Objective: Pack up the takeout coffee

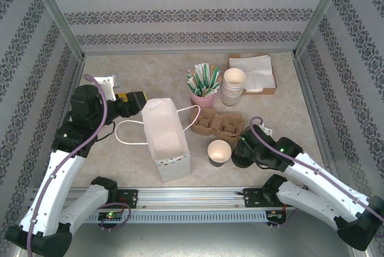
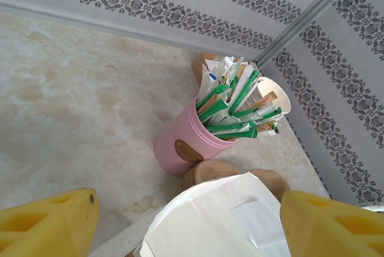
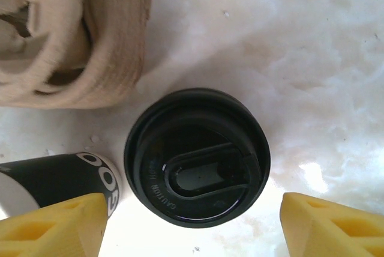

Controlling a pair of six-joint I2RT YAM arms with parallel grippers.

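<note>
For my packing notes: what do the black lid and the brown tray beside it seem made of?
Black lid: likely moulded plastic, glossy, with reflections and raised lettering. Brown tray: seems pulp cardboard, matte, with a fibrous, ridged surface.

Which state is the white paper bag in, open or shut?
Open. The top view looks down into the paper bag, its mouth spread wide and its two handles flopped outward.

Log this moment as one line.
paper bag: upright, mouth open | left gripper: open, at bag rim | right gripper: open, fingers either side of black lid | dark cup: lidless, beside lid
</note>
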